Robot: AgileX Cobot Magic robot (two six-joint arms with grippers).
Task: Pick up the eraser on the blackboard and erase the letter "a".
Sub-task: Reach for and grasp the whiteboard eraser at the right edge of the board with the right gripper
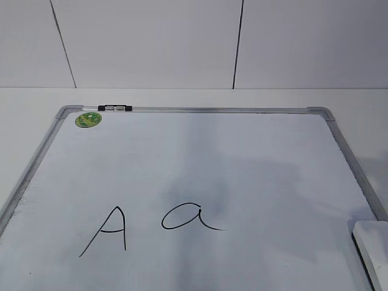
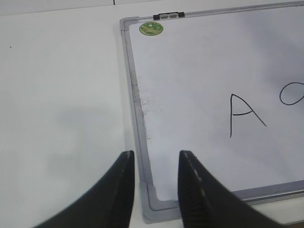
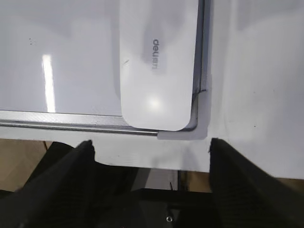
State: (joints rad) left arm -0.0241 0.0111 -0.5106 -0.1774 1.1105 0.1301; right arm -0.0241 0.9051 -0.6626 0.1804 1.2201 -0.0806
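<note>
Right tool (image 3: 149,147) wide open, empty, above eraser (image 3: 156,61) on blackboard (image 1: 200,110) corner; left tool (image 2: 156,161) parted, empty.

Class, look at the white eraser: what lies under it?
The eraser lies on the blackboard, at its framed corner. The board surface beneath it and the eraser's underside are covered.

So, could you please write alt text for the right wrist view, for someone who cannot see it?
A white eraser lies untouched on the blackboard, tucked into its near corner against the metal frame. The right gripper hangs open below it, its two dark fingers spread wide over the table edge.
</note>
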